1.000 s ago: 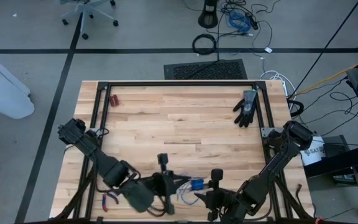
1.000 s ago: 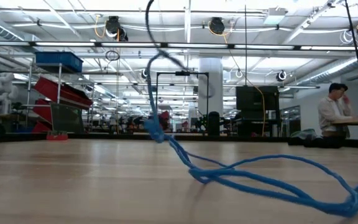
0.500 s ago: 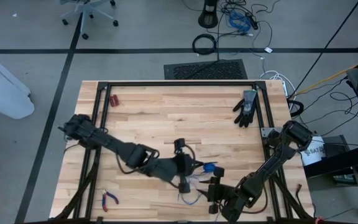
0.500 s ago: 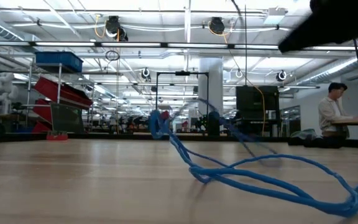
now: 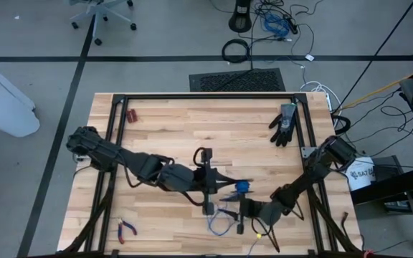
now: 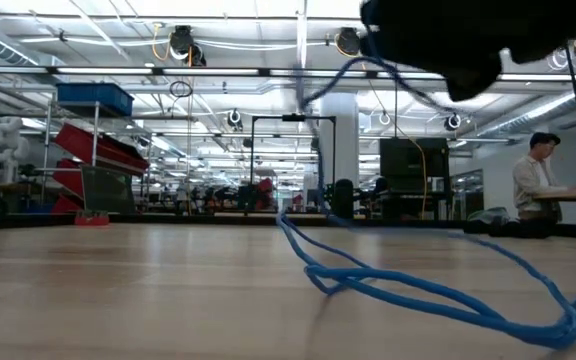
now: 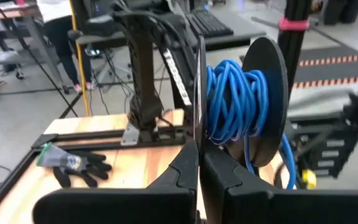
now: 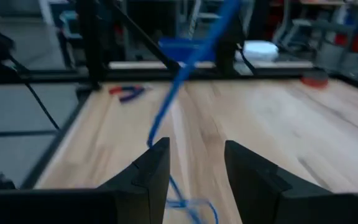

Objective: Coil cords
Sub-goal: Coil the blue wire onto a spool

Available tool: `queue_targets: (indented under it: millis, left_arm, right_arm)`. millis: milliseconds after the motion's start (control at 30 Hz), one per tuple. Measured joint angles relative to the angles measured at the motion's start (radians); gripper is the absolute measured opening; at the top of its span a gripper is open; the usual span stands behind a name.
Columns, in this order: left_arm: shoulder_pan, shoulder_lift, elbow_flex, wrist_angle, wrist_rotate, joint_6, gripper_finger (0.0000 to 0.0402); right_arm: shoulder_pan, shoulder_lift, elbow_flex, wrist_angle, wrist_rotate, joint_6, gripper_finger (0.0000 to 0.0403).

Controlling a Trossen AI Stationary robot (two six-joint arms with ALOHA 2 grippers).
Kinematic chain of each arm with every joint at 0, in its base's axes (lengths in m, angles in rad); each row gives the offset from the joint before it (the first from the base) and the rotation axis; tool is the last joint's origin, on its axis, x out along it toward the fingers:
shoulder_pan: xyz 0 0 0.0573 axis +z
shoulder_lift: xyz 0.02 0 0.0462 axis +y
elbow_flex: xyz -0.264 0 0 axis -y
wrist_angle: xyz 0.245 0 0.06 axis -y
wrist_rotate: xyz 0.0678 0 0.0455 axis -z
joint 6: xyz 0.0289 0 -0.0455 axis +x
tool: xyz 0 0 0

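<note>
While both arms crowd the near middle of the table (image 5: 192,125), its far half lies open apart from a black glove (image 5: 284,124) by the far right rail. Left gripper (image 5: 214,188): jaws together, holding the black rim of the spool of blue cord (image 5: 221,218) seen in its wrist view. Right gripper (image 5: 244,215): jaws apart, cord running between them. Loose cord loops lie on the near middle boards; red-handled pliers (image 5: 126,228) sit near the near left edge.

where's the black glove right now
In the high view the black glove lies at the table's far right corner, beside the black frame rail, apart from both arms.
</note>
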State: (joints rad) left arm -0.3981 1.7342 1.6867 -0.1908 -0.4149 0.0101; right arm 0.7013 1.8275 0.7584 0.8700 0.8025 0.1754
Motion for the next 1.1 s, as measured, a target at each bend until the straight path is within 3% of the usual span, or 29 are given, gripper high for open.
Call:
queue_targets:
  millis: [167,367,567,900,1100]
  left_arm:
    - [-0.001,-0.018,-0.002,-0.046,-0.006,0.006,0.0006]
    - [-0.002,-0.025,-0.002,-0.089,-0.008,0.005,0.0006]
    - [-0.017,-0.033,-0.002,-0.125,-0.017,-0.003,0.0006]
    - [-0.03,-0.039,-0.002,-0.135,-0.061,-0.005,0.0006]
    - [-0.03,-0.039,-0.002,-0.132,-0.062,-0.006,0.0006]
  right_arm:
    - [-0.019,0.0,-0.002,0.046,-0.105,-0.012,0.0141]
    - [-0.005,0.0,-0.002,0.018,-0.094,-0.003,0.0141]
    - [0.007,0.0,-0.002,-0.049,0.016,0.079,0.0141]
    - [0.018,0.0,-0.002,0.045,-0.057,0.055,0.0141]
    - [0.012,0.0,0.022,0.056,0.01,0.025,0.0141]
